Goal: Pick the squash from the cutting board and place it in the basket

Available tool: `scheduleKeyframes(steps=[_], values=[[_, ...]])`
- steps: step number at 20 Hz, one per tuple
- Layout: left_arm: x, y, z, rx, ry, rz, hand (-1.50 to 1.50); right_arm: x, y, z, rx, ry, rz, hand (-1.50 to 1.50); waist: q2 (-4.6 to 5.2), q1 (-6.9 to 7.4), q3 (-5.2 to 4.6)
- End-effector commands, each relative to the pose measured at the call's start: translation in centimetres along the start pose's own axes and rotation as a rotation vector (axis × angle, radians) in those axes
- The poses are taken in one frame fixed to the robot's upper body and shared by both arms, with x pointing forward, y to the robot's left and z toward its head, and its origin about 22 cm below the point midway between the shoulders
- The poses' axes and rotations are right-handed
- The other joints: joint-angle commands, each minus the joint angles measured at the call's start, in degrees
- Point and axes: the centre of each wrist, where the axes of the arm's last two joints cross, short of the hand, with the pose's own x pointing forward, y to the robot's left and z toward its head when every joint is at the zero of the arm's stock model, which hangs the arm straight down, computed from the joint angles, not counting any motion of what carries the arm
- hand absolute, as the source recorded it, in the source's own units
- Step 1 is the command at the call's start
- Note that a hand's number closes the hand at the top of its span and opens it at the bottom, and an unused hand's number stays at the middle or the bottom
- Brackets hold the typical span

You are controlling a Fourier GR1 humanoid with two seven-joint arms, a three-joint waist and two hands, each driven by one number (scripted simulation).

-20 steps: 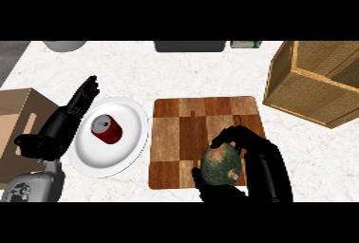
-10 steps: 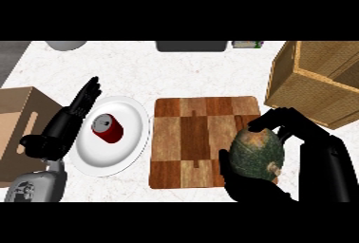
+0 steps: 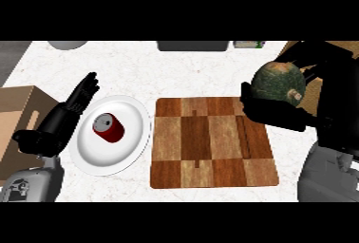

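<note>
One squash [image 3: 279,84], dark green with tan patches, was up off the one cutting board [image 3: 210,142], held at the view's right above the board's far right corner and out past its right edge. The right hand [image 3: 272,113] was clamped on it, the palm beneath and black fingers [image 3: 308,53] curled over the top and the far side, so that only the near face of the squash showed. The checkered wooden board lay bare on the white counter [image 3: 175,71], with nothing resting on it. Of the basket [image 3: 347,45] only a brown sliver showed at the upper right corner, behind the right arm; whether the squash was already over it could not be told. Just beside the board's left edge sat one white plate [image 3: 133,154], and on it one red can [image 3: 109,128] standing upright, its grey end turned up. The left hand [image 3: 77,102] rested at the plate's far left rim, fingers straight and apart, pointing away and holding nothing. One cardboard box [image 3: 21,109] stood at the left edge. Along the far edge were three more things, each cut off: a grey round one [image 3: 67,44], a dark grey one [image 3: 193,45] and a small green one [image 3: 249,44].
</note>
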Motion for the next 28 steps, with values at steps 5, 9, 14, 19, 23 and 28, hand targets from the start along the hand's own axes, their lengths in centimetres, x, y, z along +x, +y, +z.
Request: scheduleKeyframes(steps=[5, 9, 14, 19, 23, 28], values=[[0.0, -0.3, -0.4, -0.019, -0.011, 0.0, 0.0, -0.7, -2.0, -8.2, -0.189, 0.088, -0.069, 1.5, 0.08, 0.14, 0.01], [0.2, -1.1, -0.7, -0.015, 0.015, 0.012, 0.0, -2.4, -4.1, -11.1, -0.253, 0.1, -0.068, 1.5, 0.05, -0.09, 0.02], [-0.1, -0.9, -1.0, -0.011, 0.006, 0.004, 0.0, -6.0, -4.9, -14.0, -0.253, 0.154, -0.018, 1.5, 0.04, -0.11, 0.01], [0.1, 0.4, 1.0, -0.011, 0.009, 0.023, 0.0, -11.9, -4.3, -14.3, -0.218, 0.165, -0.003, 1.5, -0.04, 0.09, 0.03], [-0.9, 0.9, 0.1, -0.002, -0.003, 0.008, 0.0, -14.4, -4.5, -15.1, -0.229, 0.186, -0.012, 1.5, 0.01, -0.12, 0.02], [-0.3, 0.6, -0.6, 0.006, 0.003, -0.002, 0.0, -16.5, -4.4, -16.6, -0.298, 0.145, 0.025, 1.5, 0.05, 0.09, 0.02]])
